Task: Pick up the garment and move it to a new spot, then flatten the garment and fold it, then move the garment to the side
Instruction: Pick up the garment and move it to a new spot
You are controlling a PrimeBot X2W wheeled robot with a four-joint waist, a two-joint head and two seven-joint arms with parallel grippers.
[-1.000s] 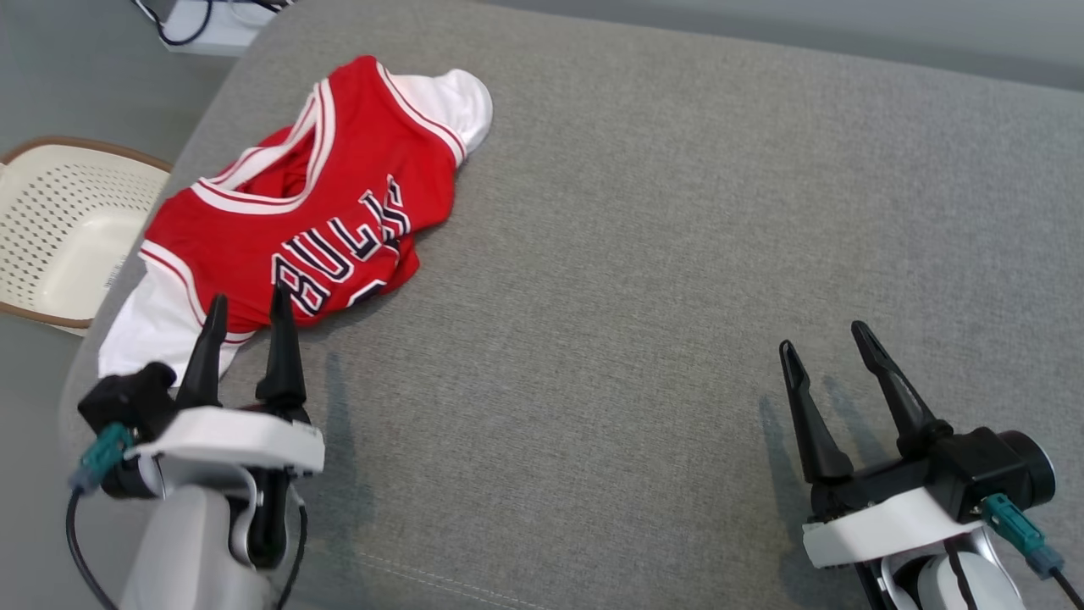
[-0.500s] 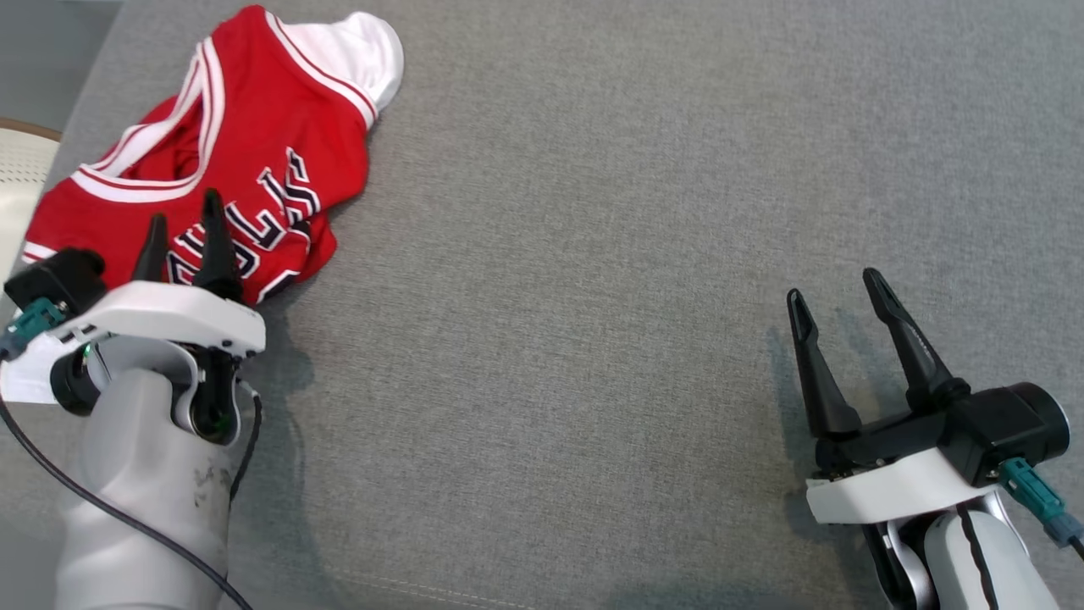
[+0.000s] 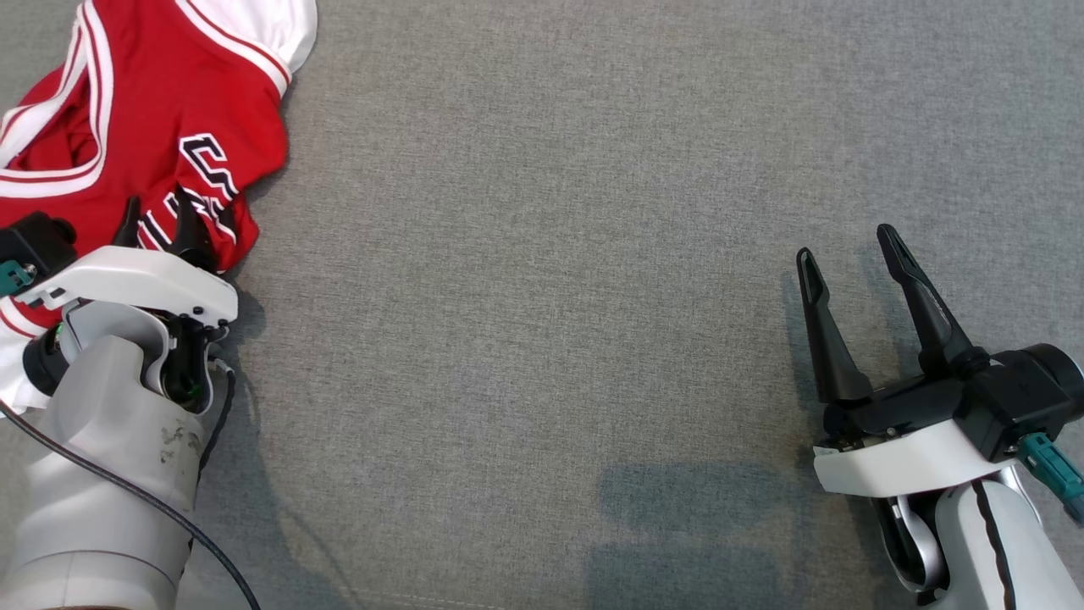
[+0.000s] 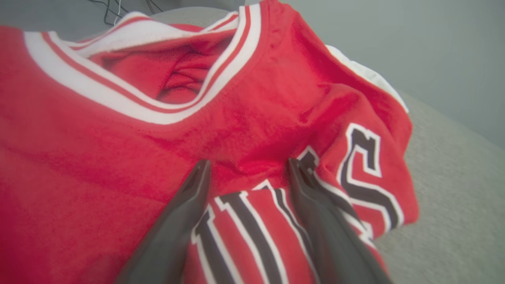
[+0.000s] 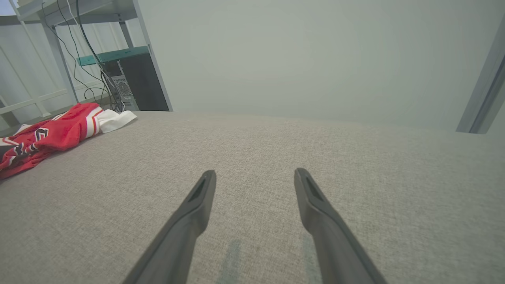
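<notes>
Grey cushion (image 3: 542, 254) bears the crumpled red garment (image 3: 127, 110). Left gripper (image 3: 157, 207) hangs directly over the garment's black lettering, its 2 fingers spread apart. Right gripper (image 3: 847, 243) sits well apart from the garment, likewise spread.

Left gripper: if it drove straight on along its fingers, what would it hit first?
The red jersey: the left gripper points its open fingers into the lettered chest, below the collar. Whether the tips touch the fabric yet is unclear.
</notes>
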